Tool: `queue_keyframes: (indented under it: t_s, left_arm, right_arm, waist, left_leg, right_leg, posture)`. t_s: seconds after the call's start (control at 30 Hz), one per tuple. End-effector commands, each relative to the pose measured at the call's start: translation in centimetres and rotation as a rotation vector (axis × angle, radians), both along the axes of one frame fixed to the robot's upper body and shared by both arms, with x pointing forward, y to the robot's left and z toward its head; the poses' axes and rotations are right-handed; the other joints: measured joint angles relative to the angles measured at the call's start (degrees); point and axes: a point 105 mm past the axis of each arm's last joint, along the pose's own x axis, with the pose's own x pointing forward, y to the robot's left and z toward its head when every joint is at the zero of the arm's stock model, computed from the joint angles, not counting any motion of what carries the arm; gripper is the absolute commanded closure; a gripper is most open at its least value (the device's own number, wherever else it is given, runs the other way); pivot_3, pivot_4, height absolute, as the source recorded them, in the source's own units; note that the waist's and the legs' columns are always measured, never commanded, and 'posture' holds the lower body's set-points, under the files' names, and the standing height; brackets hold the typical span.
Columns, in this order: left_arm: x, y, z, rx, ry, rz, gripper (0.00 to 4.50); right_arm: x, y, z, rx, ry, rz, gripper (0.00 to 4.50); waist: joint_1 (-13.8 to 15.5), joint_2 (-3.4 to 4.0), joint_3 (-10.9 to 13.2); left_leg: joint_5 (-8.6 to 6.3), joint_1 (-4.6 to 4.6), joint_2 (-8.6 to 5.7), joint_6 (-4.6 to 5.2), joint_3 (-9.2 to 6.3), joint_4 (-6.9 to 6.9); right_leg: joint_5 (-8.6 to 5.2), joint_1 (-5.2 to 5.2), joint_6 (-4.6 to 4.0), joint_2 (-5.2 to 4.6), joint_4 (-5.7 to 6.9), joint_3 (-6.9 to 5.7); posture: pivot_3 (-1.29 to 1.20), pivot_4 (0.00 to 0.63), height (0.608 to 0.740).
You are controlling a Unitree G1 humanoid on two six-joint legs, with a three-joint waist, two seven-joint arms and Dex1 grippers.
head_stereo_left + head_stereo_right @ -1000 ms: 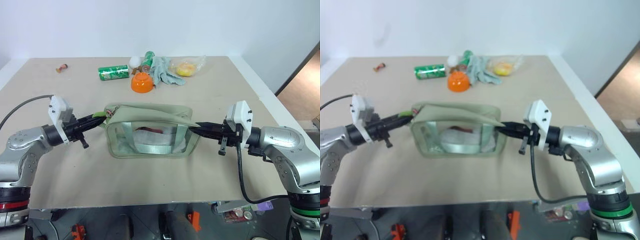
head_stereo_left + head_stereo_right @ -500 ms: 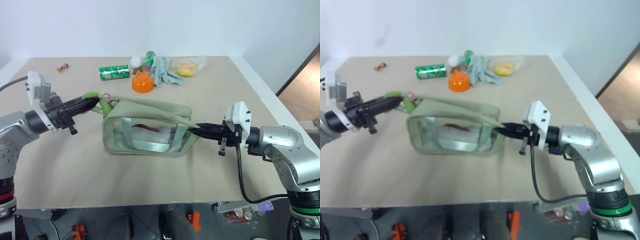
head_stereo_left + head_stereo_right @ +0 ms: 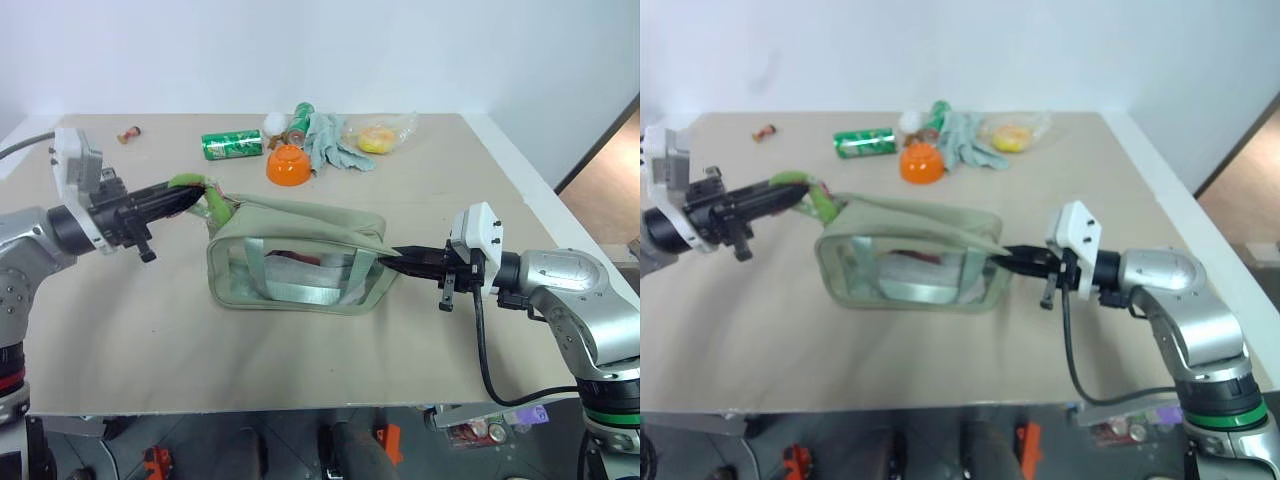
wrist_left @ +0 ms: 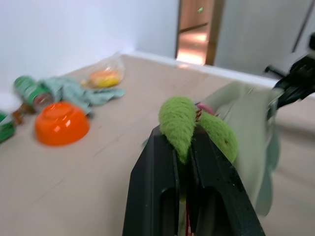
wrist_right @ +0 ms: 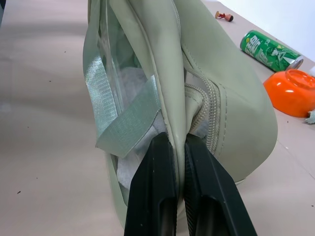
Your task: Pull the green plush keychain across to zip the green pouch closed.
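The green pouch (image 3: 300, 262) lies mid-table, pale sage with clear side panels and straps. Its left end is pulled up off the surface. The green plush keychain (image 3: 207, 197), a fuzzy lime blob with pink string, hangs at that raised end. My left gripper (image 3: 188, 197) is shut on it. The left wrist view shows the green plush keychain (image 4: 178, 120) pinched between the black fingers (image 4: 157, 167). My right gripper (image 3: 393, 257) is shut on the pouch's right end. The right wrist view shows my right gripper (image 5: 178, 143) clamping a fabric fold next to the zipper (image 5: 209, 123).
At the table's far side lie a green soda can (image 3: 231, 145), an orange bowl (image 3: 286, 164), grey-green gloves (image 3: 335, 145), a plastic bag with something yellow (image 3: 378, 135) and a small figurine (image 3: 128, 133). The table's right edge (image 3: 520, 165) runs close to my right arm.
My left gripper has risen with the keychain, lifting the pouch's left end off the table. The right gripper has kept its place and grip.
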Motion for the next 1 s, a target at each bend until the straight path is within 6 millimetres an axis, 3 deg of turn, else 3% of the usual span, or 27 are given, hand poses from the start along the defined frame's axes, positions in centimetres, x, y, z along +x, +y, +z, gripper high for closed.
queue_keyframes:
  t_s: [0.03, 0.37, 0.7, 1.0]
  left_arm:
    - [-1.0, -1.7, 1.9, 0.021, -0.053, -0.090, 4.48]
    - [-1.5, -4.2, 3.4, -0.077, -0.035, -0.217, 4.48]
    - [-1.0, -3.8, 3.2, -0.007, -0.053, -0.170, 4.48]
    - [-0.3, -3.6, 4.8, -0.019, -0.140, -0.116, 4.48]
  right_arm:
    - [0.2, -0.5, -0.1, -0.025, 0.002, -0.013, 4.50]
    - [0.4, -0.4, 0.1, -0.030, -0.008, -0.004, 4.50]
    - [0.4, -0.5, 0.0, -0.032, -0.009, -0.006, 4.50]
    - [0.4, -0.5, -0.1, -0.032, -0.007, -0.003, 4.50]
  waist:
    - [0.0, 0.00, 0.0]
    - [0.0, 0.00, 0.0]
    - [-0.1, 0.00, 0.0]
    - [0.0, 0.00, 0.0]
  left_leg:
    - [0.00, 0.00, 0.00, 0.00, -0.01, 0.00]
    - [0.01, -0.01, -0.04, 0.00, -0.03, 0.02]
    - [0.01, -0.01, -0.16, 0.00, -0.09, 0.02]
    - [0.01, -0.02, -0.20, -0.01, -0.06, 0.05]
  right_leg:
    - [0.00, 0.00, 0.00, 0.00, 0.00, -0.01]
    - [0.01, 0.02, 0.02, 0.00, 0.00, 0.00]
    - [0.01, 0.02, 0.01, 0.04, 0.00, -0.02]
    - [0.02, 0.04, 0.08, -0.06, 0.00, 0.02]
  posture:
    - [0.00, 0.150, 0.740]
    - [0.00, 0.150, 0.740]
    - [0.00, 0.150, 0.740]
    - [0.00, 0.150, 0.740]
